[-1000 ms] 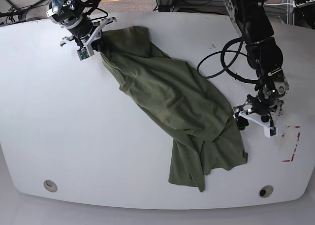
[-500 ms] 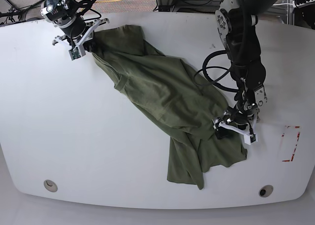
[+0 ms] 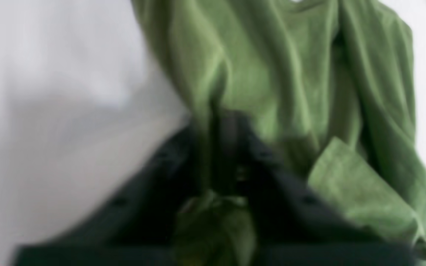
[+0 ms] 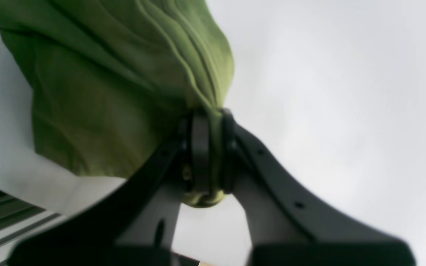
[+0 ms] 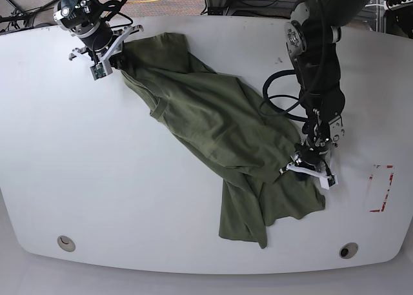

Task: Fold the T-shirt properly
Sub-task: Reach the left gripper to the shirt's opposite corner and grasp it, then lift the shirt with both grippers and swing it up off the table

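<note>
White bench with a green garment

The T-shirt lies crumpled diagonally from far-left corner toward near-right edge; a black cable loops beside it.

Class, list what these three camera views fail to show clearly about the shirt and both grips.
- Left wrist view: left end effector blurred; which part of the T-shirt it pinches is unclear.
- Right wrist view: right end effector hides the clamped cloth.
- Base view: shirt bunched; collar and sleeves indistinct.
</note>
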### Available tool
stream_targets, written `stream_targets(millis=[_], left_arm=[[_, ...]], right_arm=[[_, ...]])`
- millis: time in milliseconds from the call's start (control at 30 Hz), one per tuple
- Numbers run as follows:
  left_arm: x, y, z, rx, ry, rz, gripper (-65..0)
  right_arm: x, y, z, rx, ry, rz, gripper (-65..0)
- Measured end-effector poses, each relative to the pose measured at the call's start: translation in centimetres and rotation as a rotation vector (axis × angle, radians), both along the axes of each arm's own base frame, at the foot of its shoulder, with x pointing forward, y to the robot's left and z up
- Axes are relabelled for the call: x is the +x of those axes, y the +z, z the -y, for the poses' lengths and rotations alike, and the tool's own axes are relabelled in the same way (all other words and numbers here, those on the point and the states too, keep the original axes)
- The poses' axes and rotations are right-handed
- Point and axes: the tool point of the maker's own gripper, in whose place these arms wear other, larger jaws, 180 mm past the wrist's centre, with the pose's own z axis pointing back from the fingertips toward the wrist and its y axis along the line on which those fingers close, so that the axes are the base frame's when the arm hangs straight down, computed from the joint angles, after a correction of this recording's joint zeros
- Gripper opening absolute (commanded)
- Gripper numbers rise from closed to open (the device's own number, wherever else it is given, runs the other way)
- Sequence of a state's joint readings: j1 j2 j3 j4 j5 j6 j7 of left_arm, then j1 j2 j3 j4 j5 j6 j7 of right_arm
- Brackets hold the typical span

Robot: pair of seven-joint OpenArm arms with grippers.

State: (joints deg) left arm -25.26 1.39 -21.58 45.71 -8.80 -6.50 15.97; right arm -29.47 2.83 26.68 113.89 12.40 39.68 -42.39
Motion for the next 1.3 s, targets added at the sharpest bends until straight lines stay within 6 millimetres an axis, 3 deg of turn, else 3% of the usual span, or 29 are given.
stream_targets(millis=[233,433,600,700,867,1067,1300], left_arm=[[-0.7,1.3,-0.5,0.033,-0.009,0.002,-65.0],[-2.8,4.2,-2.7,0.108,-0.017,0.000,-65.0],[-2.8,11.0,-4.4,0.228,-0.065,0.150,-65.0],[-3.9,13.8,-4.9,0.300,-0.092,0.192,-65.0],[-4.7,18.7,-5.9,0.406,-0.096,0.269,-65.0],[-5.2,25.0,-6.0,0.539,-0.135,0.379,-65.0],[-3.8,30.8,-6.8,0.597,-0.115,0.471,-65.0]], right_arm=[[0.6,0.2,0.1,-0.003,-0.002,0.013,-65.0],[2.5,1.6,2.7,-0.041,-0.066,0.073,-65.0],[5.7,3.4,3.2,-0.052,-0.077,0.141,-65.0],[7.9,4.8,4.1,-0.093,-0.061,0.153,-65.0],[12.4,8.9,6.6,-0.179,-0.089,0.227,-65.0],[17.2,14.2,6.9,-0.185,-0.091,0.343,-65.0],[22.1,19.1,8.7,-0.196,-0.109,0.434,-65.0]])
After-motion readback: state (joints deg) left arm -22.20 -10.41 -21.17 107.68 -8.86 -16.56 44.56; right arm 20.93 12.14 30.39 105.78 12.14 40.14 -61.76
